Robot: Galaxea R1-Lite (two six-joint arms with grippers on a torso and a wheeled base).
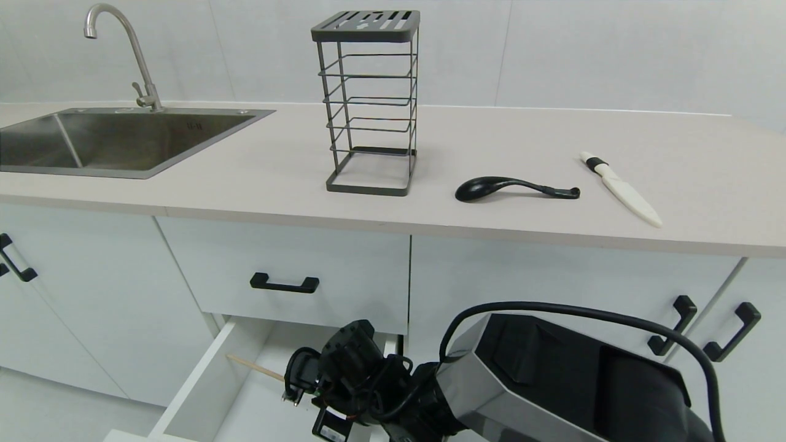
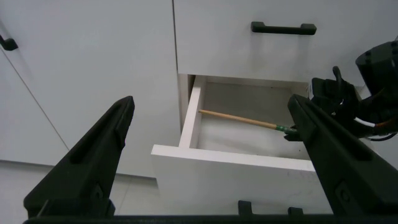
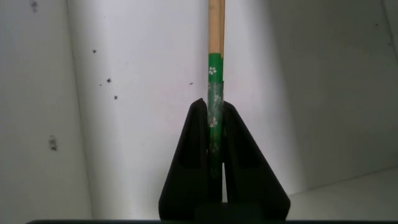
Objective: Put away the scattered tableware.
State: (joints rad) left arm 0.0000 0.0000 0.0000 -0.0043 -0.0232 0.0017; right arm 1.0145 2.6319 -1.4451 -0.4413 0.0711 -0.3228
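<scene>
A pair of wooden chopsticks [image 1: 255, 367] with green patterned ends [image 3: 215, 81] is held level over the open white drawer [image 1: 202, 374]. My right gripper [image 1: 291, 383] is shut on those green ends, low in front of the cabinet. From the left wrist view, the chopsticks span the inside of the drawer [image 2: 230, 158], with the right gripper [image 2: 287, 129] at their end. My left gripper [image 2: 210, 106] is open and empty, a little in front of the drawer. On the counter lie a black spoon [image 1: 491, 187] and a white knife [image 1: 620, 187].
A dark wire rack [image 1: 368, 104] stands mid-counter, left of the spoon. A steel sink [image 1: 123, 138] with a faucet [image 1: 120, 49] is at the left. A shut drawer with a black handle [image 1: 284, 284] sits above the open one.
</scene>
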